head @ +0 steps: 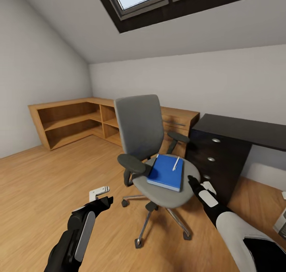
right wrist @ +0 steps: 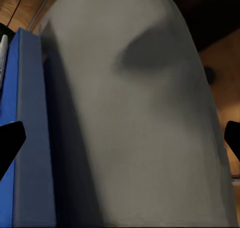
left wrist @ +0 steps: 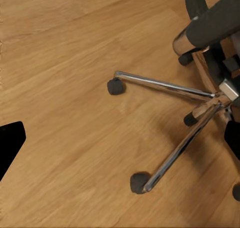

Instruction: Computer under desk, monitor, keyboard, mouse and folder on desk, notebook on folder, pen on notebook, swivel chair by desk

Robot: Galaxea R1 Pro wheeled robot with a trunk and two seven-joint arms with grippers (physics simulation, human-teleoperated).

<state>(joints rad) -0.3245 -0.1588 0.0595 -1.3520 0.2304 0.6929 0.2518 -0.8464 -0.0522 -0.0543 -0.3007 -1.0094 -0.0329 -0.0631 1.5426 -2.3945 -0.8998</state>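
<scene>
Head view is showing the blue folder [head: 166,173] lying on the chair [head: 159,172] seat, with the pen [head: 175,163] on top. The right claw [head: 193,182] is hanging just beside its right edge, nearer than the left claw [head: 104,198]. Right wrist view is showing its fingertips [right wrist: 10,140] spread wide, holding nothing. Left claw state: spread wide, holding nothing. The table [head: 242,131] is standing behind.
</scene>
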